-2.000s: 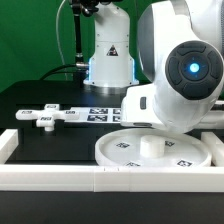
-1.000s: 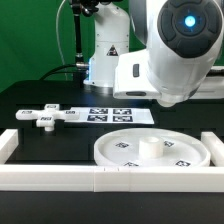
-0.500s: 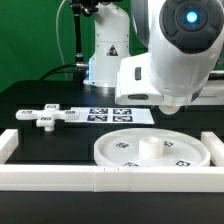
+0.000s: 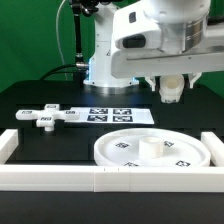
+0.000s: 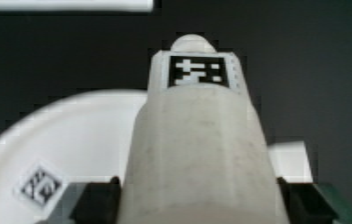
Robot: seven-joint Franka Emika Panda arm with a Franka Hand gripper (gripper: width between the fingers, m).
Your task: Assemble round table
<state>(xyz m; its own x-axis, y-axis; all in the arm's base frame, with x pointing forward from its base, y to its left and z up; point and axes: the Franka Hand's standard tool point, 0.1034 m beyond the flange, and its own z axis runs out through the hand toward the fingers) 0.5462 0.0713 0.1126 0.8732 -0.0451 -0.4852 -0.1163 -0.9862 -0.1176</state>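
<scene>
The large rimmed round disc (image 4: 155, 152) lies flat on the black table at the exterior view's right, with a small raised hub in its middle. The cross-shaped base piece (image 4: 45, 115) lies at the exterior view's left. My gripper (image 4: 172, 86) is shut on the short cylindrical leg (image 4: 172, 95) and holds it in the air above the disc's far side. In the wrist view the tagged leg (image 5: 199, 120) fills the space between my dark fingers (image 5: 98, 200), with part of the disc (image 5: 57, 140) beneath it.
The marker board (image 4: 118, 114) lies behind the disc. The long white border rail (image 4: 100, 178) runs along the front, with a short upright end (image 4: 8, 147) at the exterior view's left. The arm's base (image 4: 108, 55) stands at the back.
The arm has risen from low over the disc and swung upward. The gripper now hangs higher above the disc's far side with the leg in it.
</scene>
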